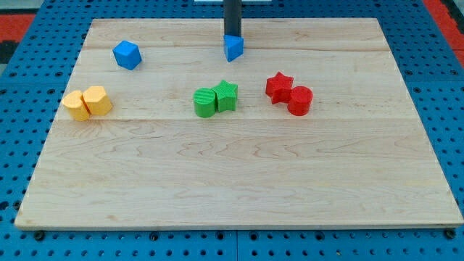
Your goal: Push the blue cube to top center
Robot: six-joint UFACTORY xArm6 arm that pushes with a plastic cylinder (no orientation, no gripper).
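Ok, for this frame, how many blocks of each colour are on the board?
Blue: 2, one at the view's upper left, one at top centre touching my tip.
Yellow: 2.
Green: 2.
Red: 2.
Total: 8.

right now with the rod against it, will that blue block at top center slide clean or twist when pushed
The blue block looks small and faceted, so it probably slides easily on the smooth wooden board. My tip meets its top edge near a corner, so it may twist. Flat faces suggest no rolling.

A lab bench: wooden board (pixel 239 181) on blue perforated pegboard table (pixel 449 109), toy blocks.
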